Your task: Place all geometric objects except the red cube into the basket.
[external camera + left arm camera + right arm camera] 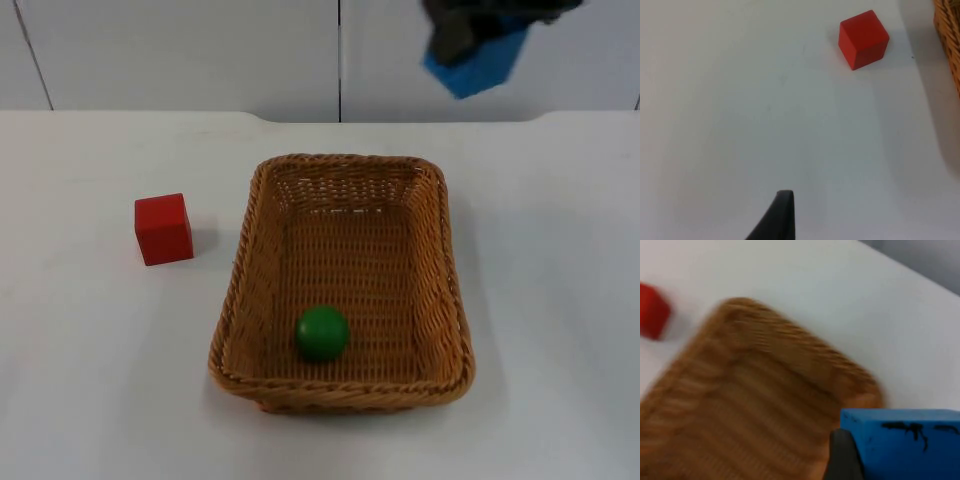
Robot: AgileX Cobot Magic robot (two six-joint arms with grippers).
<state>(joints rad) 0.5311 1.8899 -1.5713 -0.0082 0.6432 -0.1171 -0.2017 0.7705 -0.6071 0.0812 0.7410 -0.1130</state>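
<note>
Overhead, white table (90, 400), grey partition wall (180, 50), right claw (478, 30) gripping blue block (480, 62)

white table (560, 300), grey partition wall (180, 50)
</note>
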